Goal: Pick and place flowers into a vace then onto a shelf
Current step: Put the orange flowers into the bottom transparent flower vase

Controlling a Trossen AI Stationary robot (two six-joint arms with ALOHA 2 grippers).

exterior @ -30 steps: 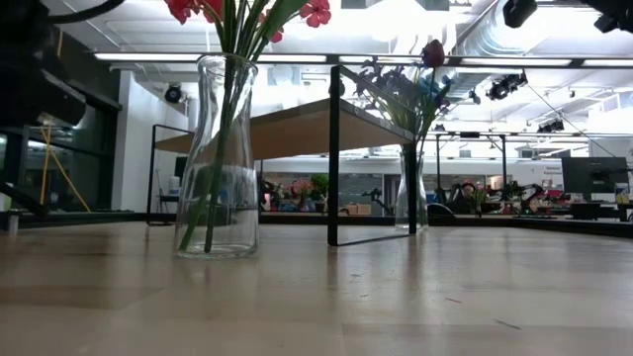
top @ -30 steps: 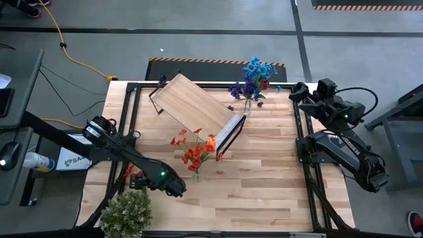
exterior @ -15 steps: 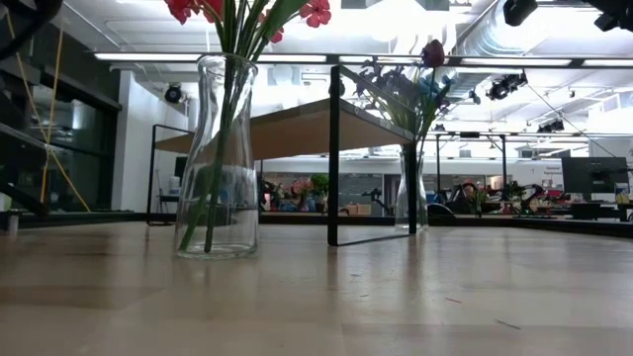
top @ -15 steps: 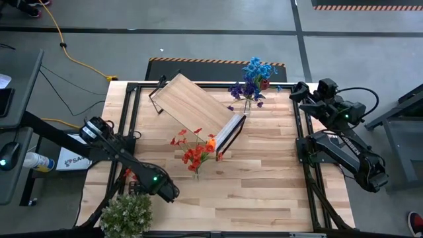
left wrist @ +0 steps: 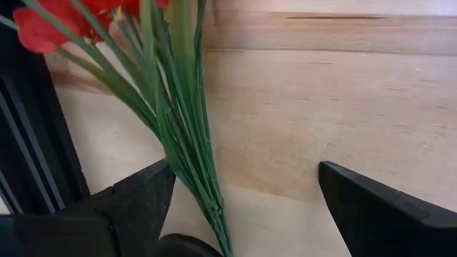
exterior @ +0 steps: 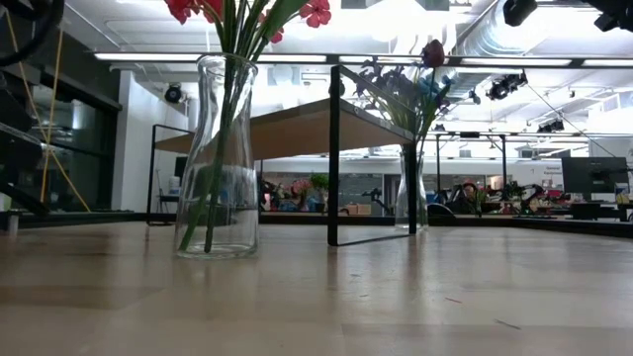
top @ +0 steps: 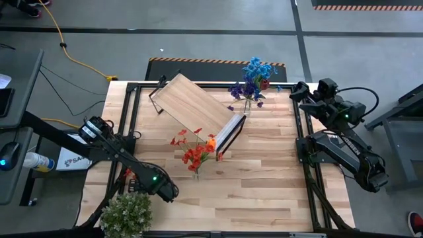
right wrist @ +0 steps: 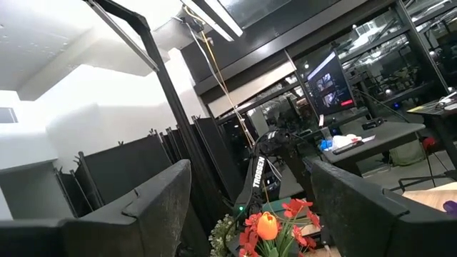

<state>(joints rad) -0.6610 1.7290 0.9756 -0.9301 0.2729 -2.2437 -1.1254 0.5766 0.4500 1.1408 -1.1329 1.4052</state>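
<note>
Loose red-bloomed stems [left wrist: 168, 107] lie flat on the table by its near-left black frame, red showing in the high view [top: 130, 175]. My left gripper [left wrist: 243, 207] [top: 147, 185] is open just above them. The stalks run between its fingers, close beside one finger [left wrist: 136, 203]; whether they touch it, I cannot tell. A glass vase [exterior: 218, 158] with red and orange flowers [top: 195, 153] stands mid-table. A second vase of blue and purple flowers [top: 251, 80] stands at the far edge. The wooden shelf [top: 195, 106] stands between them. My right gripper [right wrist: 250, 207] is open, raised at the far-right corner [top: 303, 92].
A bushy pale-green leafy clump [top: 125, 215] sits at the near-left corner, close to my left arm. Black frame rails [top: 132, 125] run along the table's edges. Bare planks [top: 264, 178] stretch over the near-right part of the table.
My left gripper has moved a short way down, nearer the loose red stems, and has then stayed still. In the low view the dark arm has drawn back out of the left side of the picture.
</note>
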